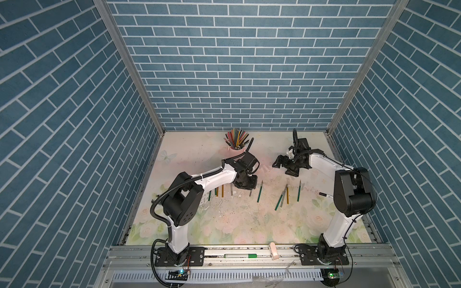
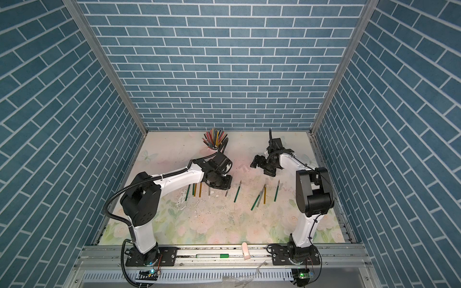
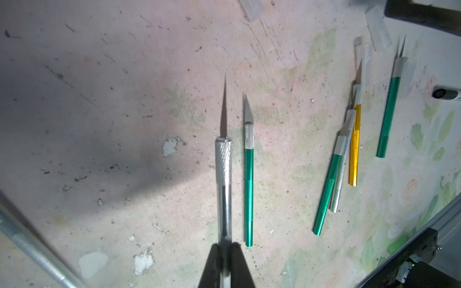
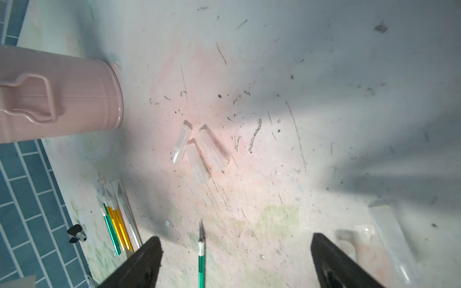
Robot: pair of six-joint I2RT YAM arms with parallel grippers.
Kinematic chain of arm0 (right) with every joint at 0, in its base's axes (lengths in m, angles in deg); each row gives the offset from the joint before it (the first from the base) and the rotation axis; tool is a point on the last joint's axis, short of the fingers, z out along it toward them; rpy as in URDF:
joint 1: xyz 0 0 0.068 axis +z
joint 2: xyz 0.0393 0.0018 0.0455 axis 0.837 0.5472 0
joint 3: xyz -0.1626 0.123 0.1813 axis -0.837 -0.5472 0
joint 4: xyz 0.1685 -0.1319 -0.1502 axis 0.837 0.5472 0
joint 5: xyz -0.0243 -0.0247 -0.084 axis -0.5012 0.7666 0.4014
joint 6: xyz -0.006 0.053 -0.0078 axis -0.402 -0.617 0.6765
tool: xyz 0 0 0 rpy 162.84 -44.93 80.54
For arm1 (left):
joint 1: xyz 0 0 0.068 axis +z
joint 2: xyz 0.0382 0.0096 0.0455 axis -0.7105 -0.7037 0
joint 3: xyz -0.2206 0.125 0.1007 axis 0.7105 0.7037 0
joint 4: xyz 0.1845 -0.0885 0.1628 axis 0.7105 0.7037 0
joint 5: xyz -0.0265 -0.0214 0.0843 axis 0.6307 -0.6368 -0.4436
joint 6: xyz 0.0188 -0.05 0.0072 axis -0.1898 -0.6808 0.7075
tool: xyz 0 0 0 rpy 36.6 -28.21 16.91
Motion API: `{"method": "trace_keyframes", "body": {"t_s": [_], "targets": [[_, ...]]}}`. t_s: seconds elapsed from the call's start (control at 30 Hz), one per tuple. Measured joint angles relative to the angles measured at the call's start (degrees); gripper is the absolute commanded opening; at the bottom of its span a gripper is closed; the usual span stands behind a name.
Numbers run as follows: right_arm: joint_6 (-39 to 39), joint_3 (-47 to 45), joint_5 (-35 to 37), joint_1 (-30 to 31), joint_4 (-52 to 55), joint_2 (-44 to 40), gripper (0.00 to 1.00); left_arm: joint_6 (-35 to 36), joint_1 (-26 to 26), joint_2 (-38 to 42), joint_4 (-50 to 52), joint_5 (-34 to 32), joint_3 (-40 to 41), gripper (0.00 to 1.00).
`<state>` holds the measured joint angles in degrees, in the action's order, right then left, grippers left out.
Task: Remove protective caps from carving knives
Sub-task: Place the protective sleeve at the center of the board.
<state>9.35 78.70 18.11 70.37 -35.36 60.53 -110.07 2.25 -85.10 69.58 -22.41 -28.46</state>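
Blue brick-patterned walls [image 1: 249, 74] enclosed a scuffed floral tabletop [image 1: 237, 224]. At left, the left gripper [image 3: 225, 246] was clamped tight on a silver-grey carving knife [image 3: 223, 162] with its blade bare, just beside a green-handled knife [image 3: 248, 187] lying flat. Further right, three translucent whitish plastic caps [image 4: 197, 162] lay loose together near a pink metal cup [image 4: 62, 94], ahead of the right gripper [image 4: 235, 239], whose jaws stood wide apart, holding nothing.
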Motion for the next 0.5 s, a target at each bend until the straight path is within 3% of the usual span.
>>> {"method": "trace_keyframes", "body": {"t_s": [0.5], "targets": [[-0.04, -4.35, -0.46, -0.11, -0.5, -6.73, 0.98, -4.39, 0.0, -2.49, 1.86, -4.74, -0.59, 0.06]]}}
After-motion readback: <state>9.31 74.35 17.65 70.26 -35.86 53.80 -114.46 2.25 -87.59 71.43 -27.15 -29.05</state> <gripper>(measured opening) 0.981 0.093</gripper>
